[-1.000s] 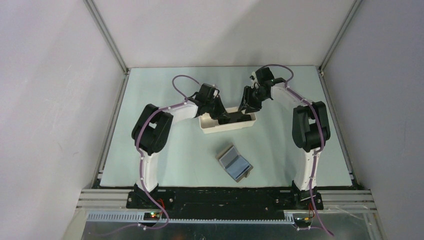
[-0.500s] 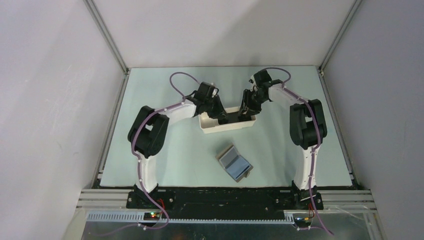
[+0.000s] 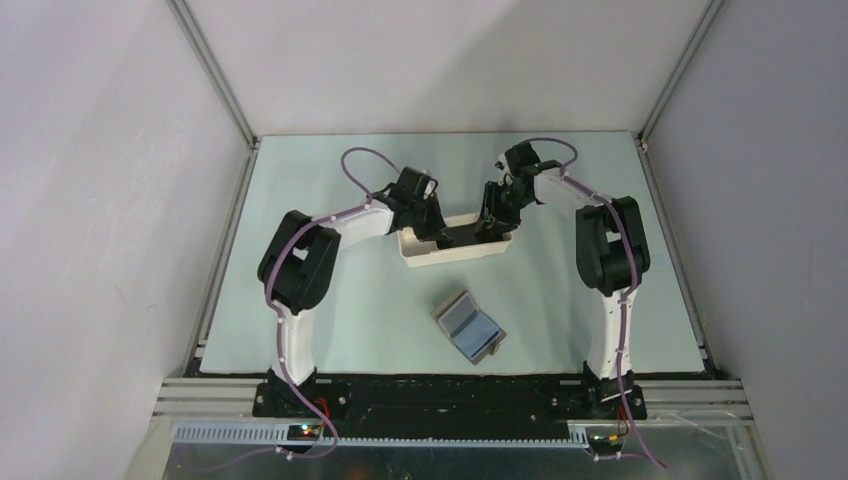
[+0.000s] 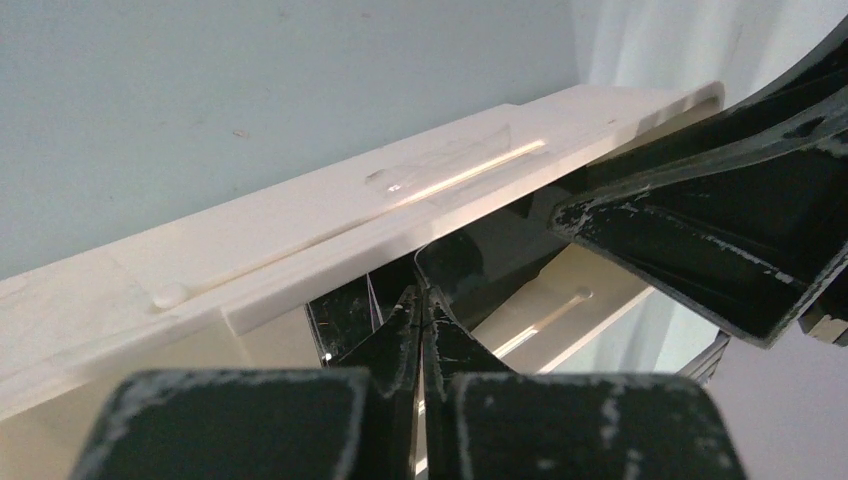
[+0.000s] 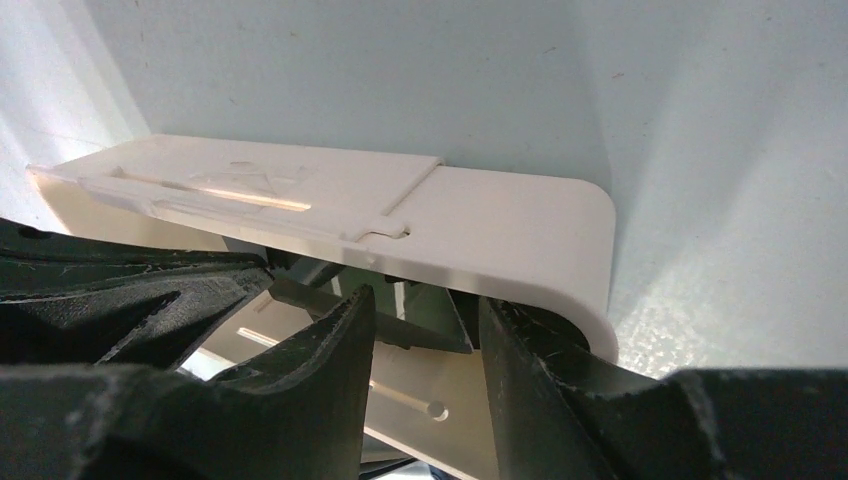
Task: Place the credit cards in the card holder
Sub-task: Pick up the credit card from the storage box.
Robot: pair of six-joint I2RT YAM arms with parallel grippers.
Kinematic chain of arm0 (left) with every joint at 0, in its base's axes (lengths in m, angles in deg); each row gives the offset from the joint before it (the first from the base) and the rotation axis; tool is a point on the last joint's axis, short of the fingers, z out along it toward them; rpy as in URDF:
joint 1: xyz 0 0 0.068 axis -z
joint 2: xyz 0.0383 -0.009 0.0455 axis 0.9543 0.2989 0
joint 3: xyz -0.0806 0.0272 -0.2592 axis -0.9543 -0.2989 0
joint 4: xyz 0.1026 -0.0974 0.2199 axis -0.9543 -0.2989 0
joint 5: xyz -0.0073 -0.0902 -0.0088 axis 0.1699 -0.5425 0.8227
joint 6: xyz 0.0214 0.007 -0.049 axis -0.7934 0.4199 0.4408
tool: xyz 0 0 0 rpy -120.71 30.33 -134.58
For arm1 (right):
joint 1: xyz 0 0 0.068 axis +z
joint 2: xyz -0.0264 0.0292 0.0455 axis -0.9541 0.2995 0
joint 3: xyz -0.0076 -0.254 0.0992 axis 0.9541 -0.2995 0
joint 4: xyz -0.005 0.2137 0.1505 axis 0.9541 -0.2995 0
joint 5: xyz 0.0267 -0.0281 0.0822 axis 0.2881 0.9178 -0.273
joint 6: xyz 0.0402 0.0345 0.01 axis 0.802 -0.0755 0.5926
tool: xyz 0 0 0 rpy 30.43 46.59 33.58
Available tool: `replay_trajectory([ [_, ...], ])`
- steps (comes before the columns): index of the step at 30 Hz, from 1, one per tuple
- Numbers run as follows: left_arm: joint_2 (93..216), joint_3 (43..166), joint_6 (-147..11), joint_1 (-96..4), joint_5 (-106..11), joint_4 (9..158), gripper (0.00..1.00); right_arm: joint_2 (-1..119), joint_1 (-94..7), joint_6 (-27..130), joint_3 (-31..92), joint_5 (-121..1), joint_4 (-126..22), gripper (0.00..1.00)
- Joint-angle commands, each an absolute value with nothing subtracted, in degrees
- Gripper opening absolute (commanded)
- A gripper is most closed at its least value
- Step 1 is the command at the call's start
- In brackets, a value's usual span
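No legible text, label or number anywhere.

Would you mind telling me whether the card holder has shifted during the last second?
No. The card holder lies open in the same spot, just as far in front of the white tray, which has stayed put too.

**Cards in the tray, holder open on the bench**

The credit cards are thin, glossy black rectangles with rounded corners. They sit inside the long white tray at mid-bench, and at least one is tilted up off the tray floor; how many there are cannot be told. The card holder lies open and flat, silvery-blue inside facing up, turned at an angle. It is nearer the front edge, well apart from the tray.
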State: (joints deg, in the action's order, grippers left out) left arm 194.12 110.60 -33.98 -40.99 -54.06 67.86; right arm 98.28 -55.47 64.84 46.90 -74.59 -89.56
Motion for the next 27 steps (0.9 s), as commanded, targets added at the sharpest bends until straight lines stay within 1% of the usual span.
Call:
replay_trajectory([
  [1,195.5,110.6,-35.7,-40.6,-52.1,66.2,0.0,99.3,-55.3,64.2,49.2,-76.5,-89.3,0.46],
  [14,198.6,112.1,-36.3,-39.9,-51.9,64.6,0.0,95.4,-55.1,64.4,48.7,-76.3,-89.9,0.44],
  [23,198.9,112.1,-36.5,-39.8,-51.9,64.4,0.0,93.5,-55.0,65.2,48.4,-80.0,-89.0,0.44],
  [25,199.0,112.1,-36.6,-39.8,-51.8,64.4,0.0,93.1,-54.9,65.3,48.3,-80.3,-88.9,0.42],
  [26,199.0,112.1,-36.6,-39.8,-51.8,64.4,0.0,93.0,-55.0,65.4,48.2,-80.4,-88.9,0.38],
  [27,199.0,112.1,-36.6,-39.8,-51.9,64.4,0.0,92.7,-55.0,65.5,48.0,-80.5,-88.9,0.36],
])
